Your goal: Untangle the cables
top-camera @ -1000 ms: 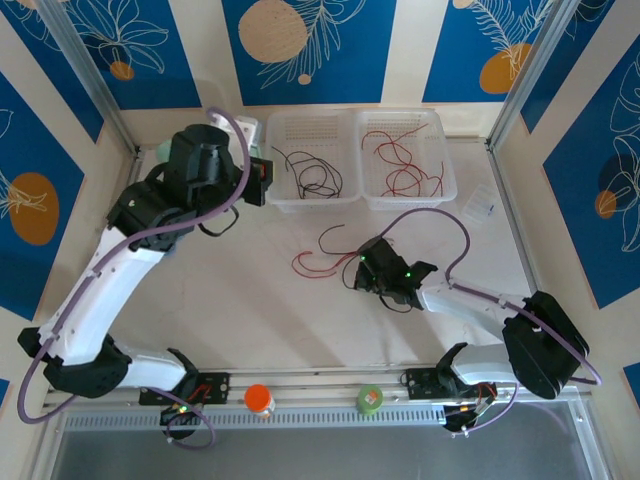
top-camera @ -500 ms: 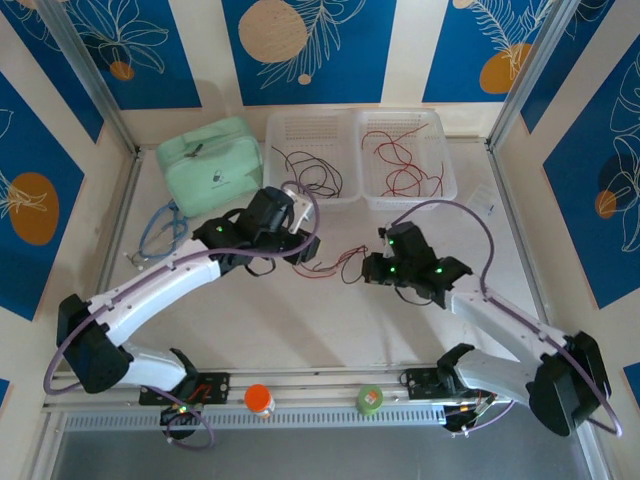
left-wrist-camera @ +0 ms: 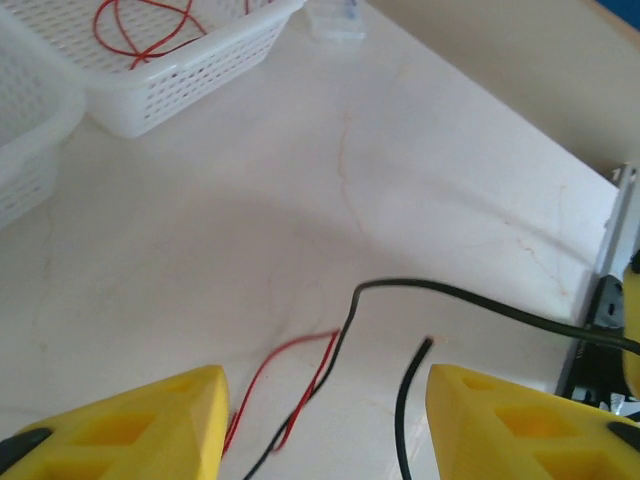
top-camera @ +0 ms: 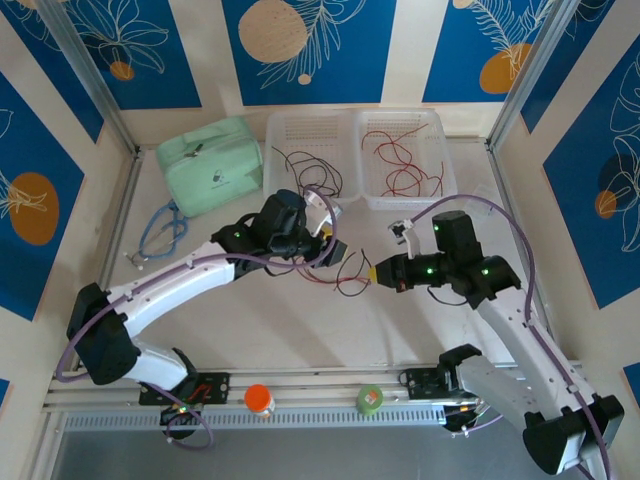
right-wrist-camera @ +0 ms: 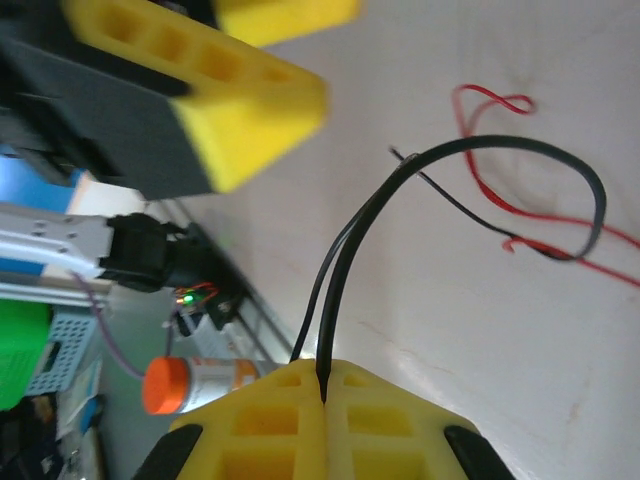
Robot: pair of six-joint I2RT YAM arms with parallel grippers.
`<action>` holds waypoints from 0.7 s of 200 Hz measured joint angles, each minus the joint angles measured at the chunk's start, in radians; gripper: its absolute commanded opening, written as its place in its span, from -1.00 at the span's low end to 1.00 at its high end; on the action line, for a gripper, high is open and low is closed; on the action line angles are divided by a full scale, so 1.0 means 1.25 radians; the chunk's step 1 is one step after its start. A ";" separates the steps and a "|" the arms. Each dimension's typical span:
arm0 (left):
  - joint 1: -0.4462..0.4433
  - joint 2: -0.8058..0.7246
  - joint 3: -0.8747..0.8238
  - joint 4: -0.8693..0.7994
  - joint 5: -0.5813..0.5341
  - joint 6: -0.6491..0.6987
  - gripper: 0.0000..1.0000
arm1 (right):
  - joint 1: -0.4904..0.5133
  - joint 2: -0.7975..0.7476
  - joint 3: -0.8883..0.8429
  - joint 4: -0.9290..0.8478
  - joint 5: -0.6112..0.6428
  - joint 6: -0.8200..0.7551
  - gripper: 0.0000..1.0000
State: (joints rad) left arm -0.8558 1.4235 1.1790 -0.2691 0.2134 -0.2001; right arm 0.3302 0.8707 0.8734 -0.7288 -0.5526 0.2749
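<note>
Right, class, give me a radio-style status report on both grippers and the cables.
Left gripper open, holding nothing. Right gripper shut on black cable. Red cable crosses its loop.

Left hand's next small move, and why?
Probably lower the open left hand and close on the red cable lying between its fingers. The right hand clamps the black cable crossing it, so pinning red should let black pull free.

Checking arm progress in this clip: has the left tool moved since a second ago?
Yes. The left tool has left the left basket's near-left corner and come nearer and rightward, over the loose cables at mid-table.
</note>
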 measured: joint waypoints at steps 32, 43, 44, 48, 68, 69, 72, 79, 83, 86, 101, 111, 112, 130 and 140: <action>-0.004 0.000 -0.032 0.043 0.032 -0.011 0.13 | -0.016 -0.001 0.009 -0.002 -0.055 -0.014 -1.00; -0.004 0.000 -0.039 0.051 0.044 -0.019 0.14 | -0.019 -0.001 0.009 -0.001 -0.065 -0.014 -1.00; -0.004 0.000 -0.040 0.051 0.045 -0.020 0.14 | -0.020 -0.001 0.009 -0.001 -0.066 -0.014 -1.00; -0.004 0.000 -0.042 0.054 0.050 -0.022 0.14 | -0.020 -0.002 0.009 -0.001 -0.068 -0.014 -1.00; -0.005 0.000 -0.051 0.068 0.079 -0.028 0.15 | -0.022 -0.003 0.009 0.003 -0.077 -0.013 -1.00; -0.005 0.000 -0.052 0.070 0.081 -0.029 0.15 | -0.022 -0.004 0.009 0.003 -0.078 -0.013 -1.00; -0.005 0.000 -0.053 0.072 0.085 -0.029 0.15 | -0.022 -0.004 0.009 0.004 -0.079 -0.013 -1.00; -0.007 0.000 -0.058 0.078 0.096 -0.030 0.15 | -0.022 -0.004 0.009 0.005 -0.082 -0.013 -1.00; -0.008 0.000 -0.061 0.081 0.102 -0.030 0.15 | -0.023 -0.004 0.009 0.006 -0.083 -0.011 -1.00; -0.009 0.000 -0.063 0.084 0.104 -0.030 0.15 | -0.023 -0.004 0.009 0.008 -0.084 -0.011 -1.00; -0.016 0.000 -0.076 0.095 0.119 -0.031 0.13 | -0.024 -0.004 0.008 0.008 -0.085 -0.010 -1.00; -0.021 0.000 -0.083 0.100 0.124 -0.031 0.08 | -0.024 -0.004 0.008 0.008 -0.085 -0.010 -1.00; -0.021 0.000 -0.084 0.100 0.125 -0.031 0.07 | -0.024 -0.004 0.008 0.008 -0.085 -0.010 -1.00; -0.027 0.000 -0.089 0.106 0.127 -0.037 -0.23 | -0.024 -0.004 0.008 0.009 -0.085 -0.010 -1.00; -0.027 0.000 -0.089 0.113 0.126 -0.034 -0.72 | -0.024 -0.005 0.008 0.009 -0.085 -0.007 -1.00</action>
State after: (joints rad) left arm -0.8902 1.4231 1.0683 -0.1276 0.3714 -0.2420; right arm 0.2996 0.8650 0.8833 -0.7181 -0.6590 0.2657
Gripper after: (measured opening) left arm 0.371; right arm 0.050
